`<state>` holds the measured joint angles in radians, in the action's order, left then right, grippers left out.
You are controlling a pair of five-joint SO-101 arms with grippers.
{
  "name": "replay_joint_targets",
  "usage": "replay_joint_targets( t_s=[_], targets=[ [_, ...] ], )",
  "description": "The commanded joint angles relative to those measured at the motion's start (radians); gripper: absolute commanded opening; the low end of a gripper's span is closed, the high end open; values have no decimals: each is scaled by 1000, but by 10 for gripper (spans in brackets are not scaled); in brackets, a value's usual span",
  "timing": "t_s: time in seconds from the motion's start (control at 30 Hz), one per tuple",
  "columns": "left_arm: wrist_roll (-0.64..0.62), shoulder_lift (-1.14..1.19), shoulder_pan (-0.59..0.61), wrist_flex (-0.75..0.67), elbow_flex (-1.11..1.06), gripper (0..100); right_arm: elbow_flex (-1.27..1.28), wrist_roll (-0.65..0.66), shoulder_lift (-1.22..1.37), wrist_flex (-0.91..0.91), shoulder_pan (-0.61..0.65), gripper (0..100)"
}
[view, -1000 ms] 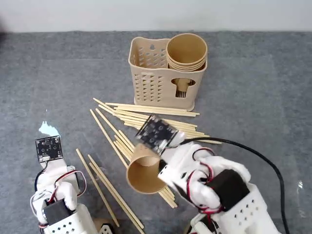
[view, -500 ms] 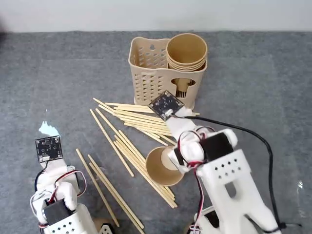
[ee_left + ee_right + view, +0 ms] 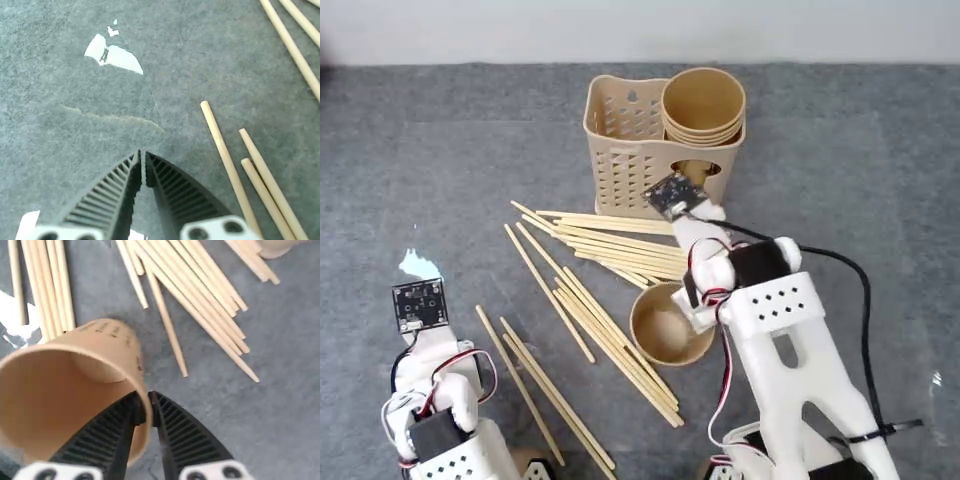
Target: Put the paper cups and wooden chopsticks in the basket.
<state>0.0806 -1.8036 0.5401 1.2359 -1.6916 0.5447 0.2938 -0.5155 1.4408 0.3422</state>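
The cup [image 3: 670, 322] stood almost upright with its mouth open toward the high camera, so its inner bottom showed. Its long axis ran nearly straight up from the mat [image 3: 440, 150]. It hung just in front of the basket [image 3: 620, 140], over the near ends of the chopsticks [image 3: 620, 250]. Whether its base touched them could not be told.

The right gripper [image 3: 145, 407] was clamped on the cup's [image 3: 75, 390] wall at the rim, one finger inside and one outside.

Most chopsticks lay in a loose bundle running left to right before the basket. Others slanted from the upper left down to the lower right, and a few more lay near the left arm. A stack [image 3: 703, 100] of cups sat in the basket's right compartment.

The left gripper [image 3: 141, 162] hung low over the mat with its jaws together and nothing between them, chopstick ends [image 3: 220, 140] just beside it.

A second earlier the cup had been tipped on its side, mouth toward the near left, and farther left over the slanted sticks. Since then the right arm had swung forward toward the basket and turned the cup's mouth upward. The left arm had not moved.
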Motion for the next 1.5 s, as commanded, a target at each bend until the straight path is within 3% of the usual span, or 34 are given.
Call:
replay_joint_targets(
  t_s=[0.0,0.43,0.73,1.2,1.47],
  targets=[
    [2,-17,-5,3,8,14,-138,-5,-58,48,-22,8],
    [2,-17,-5,3,8,14,-833,-6,2,263,-24,8],
    [2,-17,-5,5,8,14,-1209,-11,211,228,-67,8],
    [2,-17,-5,5,8,14,-1333,-11,421,64,-245,8],
    [2,-17,-5,5,8,14,-1333,-6,518,56,-252,9]
  ],
)
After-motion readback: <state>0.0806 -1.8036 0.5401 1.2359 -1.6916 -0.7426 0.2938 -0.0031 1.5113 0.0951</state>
